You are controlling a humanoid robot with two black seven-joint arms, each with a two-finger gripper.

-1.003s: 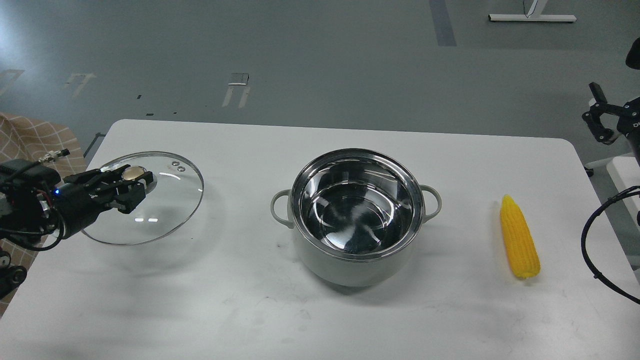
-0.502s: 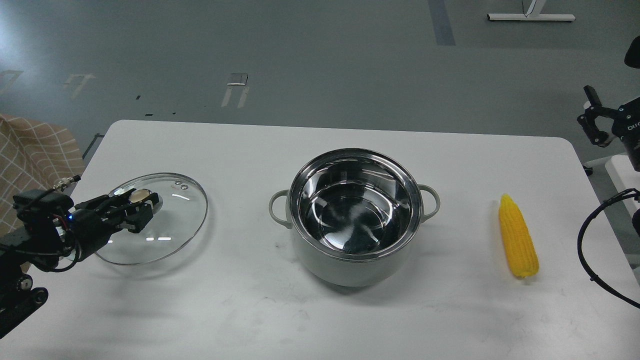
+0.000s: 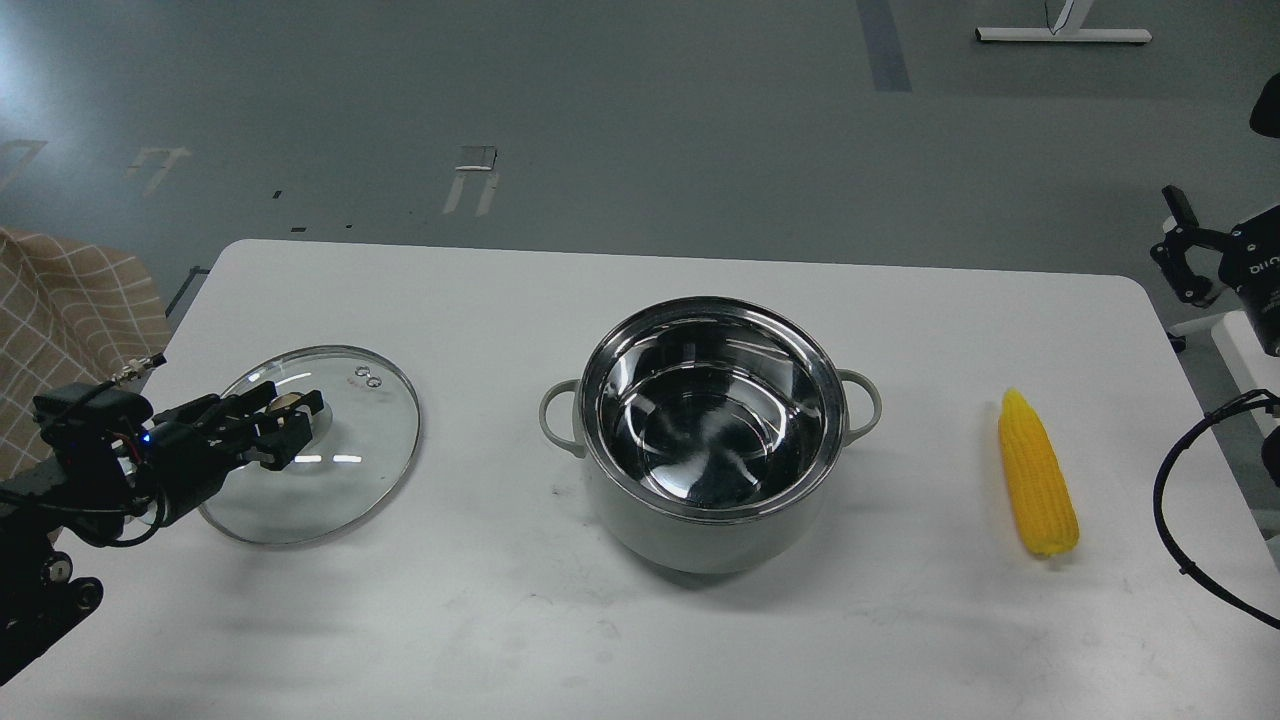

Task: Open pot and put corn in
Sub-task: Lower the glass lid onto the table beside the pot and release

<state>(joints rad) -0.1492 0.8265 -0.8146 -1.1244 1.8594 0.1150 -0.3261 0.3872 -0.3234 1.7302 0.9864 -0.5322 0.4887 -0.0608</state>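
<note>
- With its lid off, the pot [image 3: 712, 430] stands open at the middle of the white bench [image 3: 520, 610], shiny steel interior showing and nothing inside it.
- Over at nine o'clock from the pot, well apart from it, the glass lid [image 3: 315, 448] sits near the bench's left side, gold knob [image 3: 287, 401] up.
- Left gripper [image 3: 285, 425] reaches in from the left edge, and its fingers [image 3: 300, 408] have opened around that knob, letting it go.
- Whether the lid's rim touches the bench all round, I cannot tell from this angle.
- Swing to three o'clock from the pot: the corn [image 3: 1037, 474] lies flat on the bench, well apart from the pot, pointed tip toward twelve o'clock, blunt end toward six.
- Right gripper [image 3: 1185, 250] hangs beyond the bench's right edge, up around one o'clock from the corn, well apart from it.
- Its fingers are spread, with nothing between them.
- Checked tan cloth [image 3: 70, 300] shows at the far left, off the bench.
</note>
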